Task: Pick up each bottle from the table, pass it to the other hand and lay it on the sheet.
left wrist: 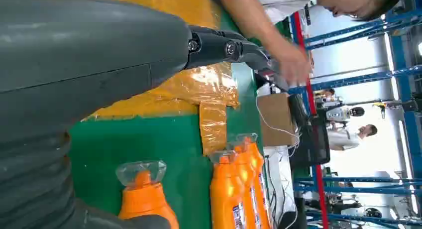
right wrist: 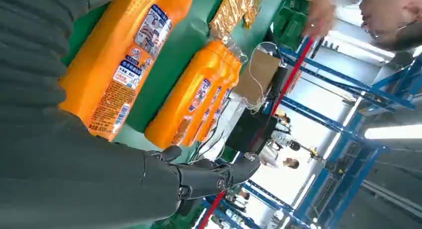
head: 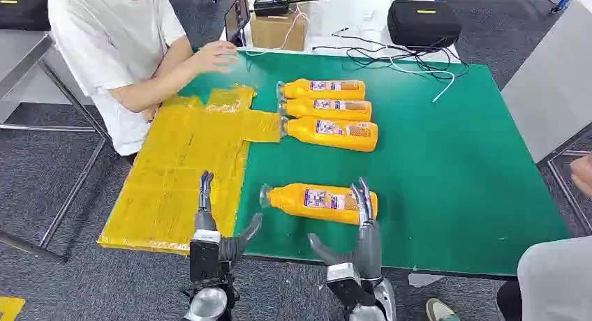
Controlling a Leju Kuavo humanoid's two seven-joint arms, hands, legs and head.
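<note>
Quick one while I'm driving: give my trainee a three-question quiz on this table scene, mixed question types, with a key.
1. True or false: the right hand already grips the near bottle.
2. How many bottles lie in the far group by the yellow sheet?
3. Multiple choice: the left hand is over
A. the far group
B. the near edge of the yellow sheet
C. the black case

Key:
1. False: its fingers are spread just over the bottle's base end, not closed on it.
2. Three, lying side by side with caps toward the sheet.
3. B
</note>
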